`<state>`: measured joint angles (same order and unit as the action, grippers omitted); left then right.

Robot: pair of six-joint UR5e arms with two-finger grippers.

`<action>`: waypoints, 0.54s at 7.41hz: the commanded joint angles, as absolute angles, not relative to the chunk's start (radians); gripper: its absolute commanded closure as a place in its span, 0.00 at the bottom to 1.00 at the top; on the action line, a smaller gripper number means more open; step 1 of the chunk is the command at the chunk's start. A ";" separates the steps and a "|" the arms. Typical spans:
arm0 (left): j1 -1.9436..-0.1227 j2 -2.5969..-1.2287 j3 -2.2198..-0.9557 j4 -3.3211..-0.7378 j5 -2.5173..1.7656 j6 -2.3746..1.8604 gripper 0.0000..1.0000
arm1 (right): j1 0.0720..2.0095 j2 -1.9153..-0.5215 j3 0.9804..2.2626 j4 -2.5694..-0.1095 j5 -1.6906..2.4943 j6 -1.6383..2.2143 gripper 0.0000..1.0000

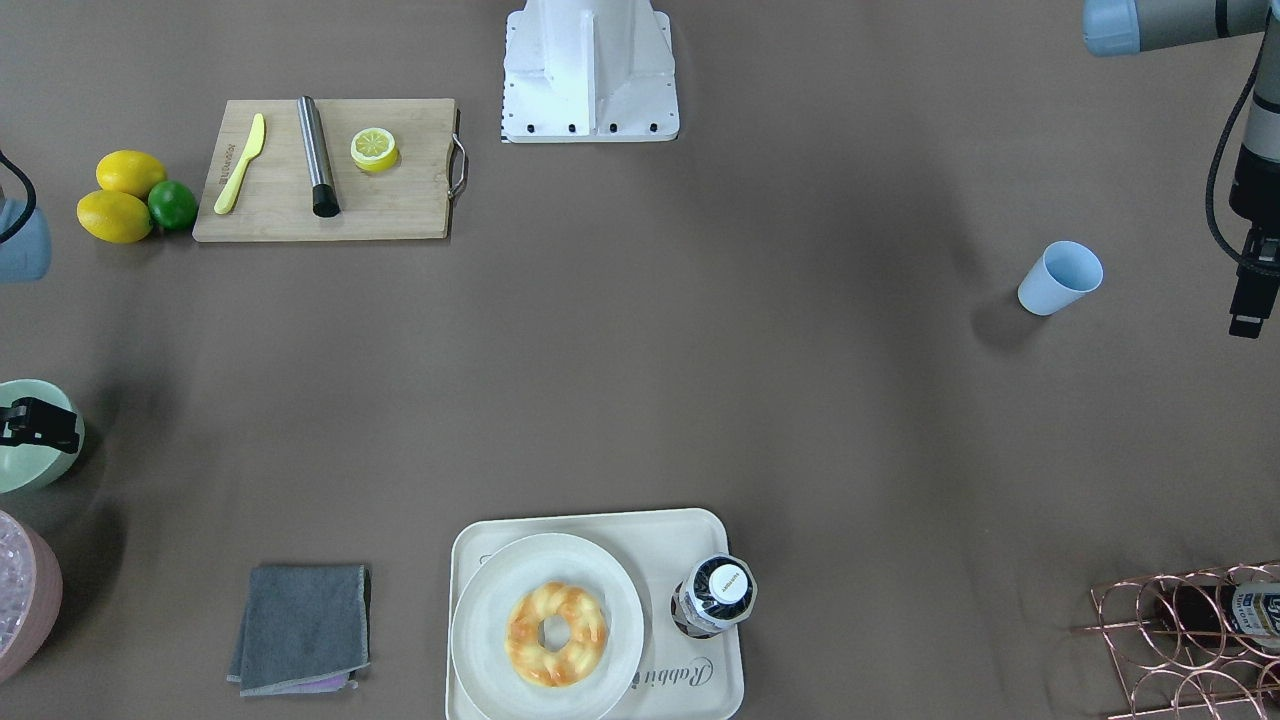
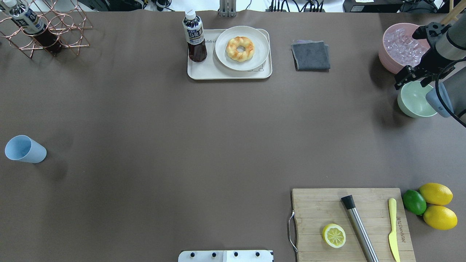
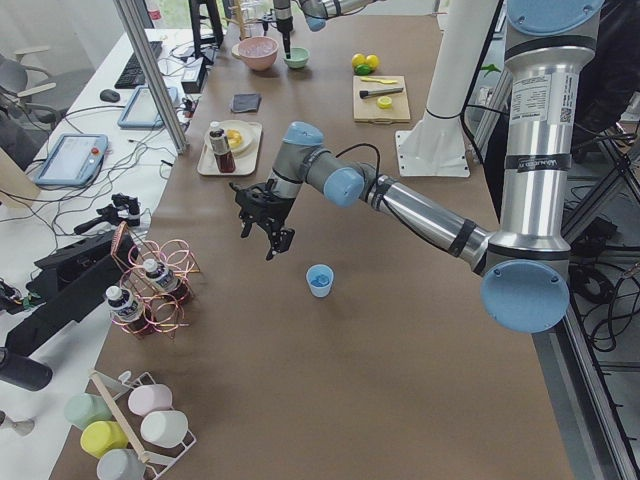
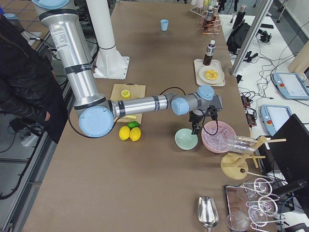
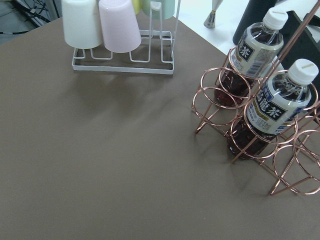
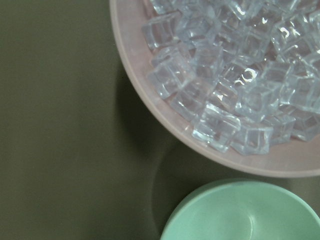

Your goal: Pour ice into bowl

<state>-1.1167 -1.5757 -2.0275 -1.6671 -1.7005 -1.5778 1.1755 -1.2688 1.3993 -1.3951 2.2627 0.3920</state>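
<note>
The pale mint-green bowl (image 2: 415, 102) stands at the table's right end, and its inside (image 6: 245, 212) looks bare. My right gripper (image 2: 402, 82) hangs over the bowl's rim (image 1: 40, 470) on the side toward the pink dish; it is open and holds nothing. The ice is in view. A light blue cup (image 2: 23, 149) stands tilted at the left end, and I cannot see its contents. My left gripper (image 3: 262, 240) hovers above the table beside that cup (image 3: 320, 281), fingers spread, open and empty.
A larger pink dish (image 2: 386, 58) heaped with clear cubes (image 6: 235, 80) sits right beside the bowl. There is also a cutting board (image 2: 316, 207) with a lemon half, steel rod and knife. Elsewhere are lemons (image 2: 435, 193), a doughnut tray (image 2: 196, 71), a grey cloth (image 2: 310, 55), and a copper bottle rack (image 2: 54, 32).
</note>
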 commanded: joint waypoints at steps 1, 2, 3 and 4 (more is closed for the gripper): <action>-0.976 -1.575 -2.066 -1.525 -1.532 -1.771 0.03 | 1.175 -1.331 1.451 -1.393 2.264 0.422 0.06; -0.918 -1.577 -2.063 -1.491 -1.482 -1.863 0.04 | 1.175 -1.342 1.457 -1.391 2.266 0.426 0.08; -0.855 -1.581 -2.057 -1.449 -1.433 -1.961 0.05 | 1.172 -1.350 1.454 -1.372 2.266 0.442 0.15; -0.810 -1.592 -2.060 -1.362 -1.411 -2.039 0.04 | 1.155 -1.359 1.438 -1.308 2.261 0.492 0.14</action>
<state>-0.9003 -1.5798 -2.0607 -1.4742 -1.4728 -1.8927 1.1729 -1.3415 1.4517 -1.3795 2.2653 0.4338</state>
